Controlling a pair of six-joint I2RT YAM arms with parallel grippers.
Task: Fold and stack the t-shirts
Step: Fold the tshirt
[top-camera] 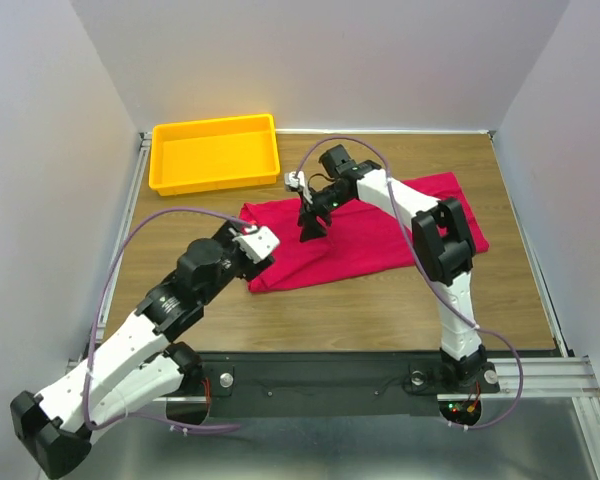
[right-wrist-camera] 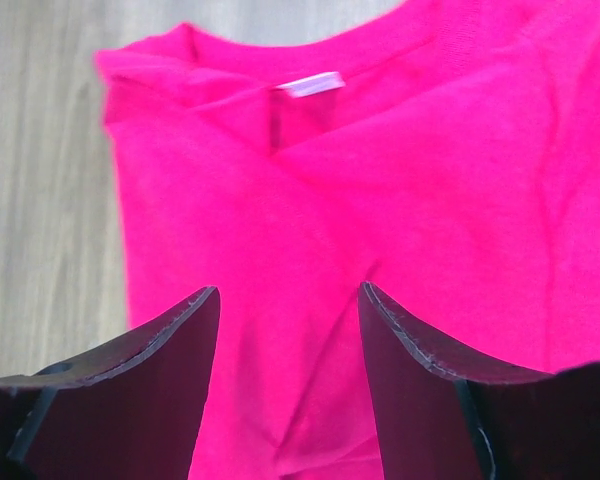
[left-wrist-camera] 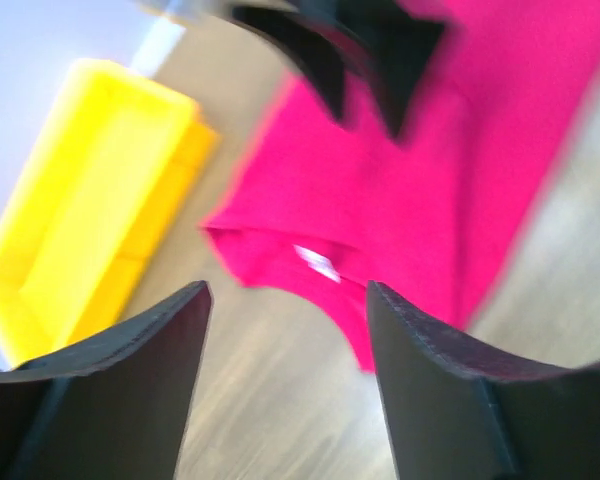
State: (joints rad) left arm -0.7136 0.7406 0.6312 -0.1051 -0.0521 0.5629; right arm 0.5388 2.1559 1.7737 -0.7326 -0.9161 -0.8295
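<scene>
Left gripper (left-wrist-camera: 285, 300) and right gripper (right-wrist-camera: 288, 300) gaped empty; the limp, probably light t-shirt (top-camera: 360, 235) wanted pinching at its edge nearest the yellow tray (top-camera: 215, 184).

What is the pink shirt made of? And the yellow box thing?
The t-shirt looks like soft knit cloth, matte: it wrinkles and folds at the neck. The yellow tray looks like hard plastic, smooth and faintly shiny, with a stiff moulded rim.
</scene>
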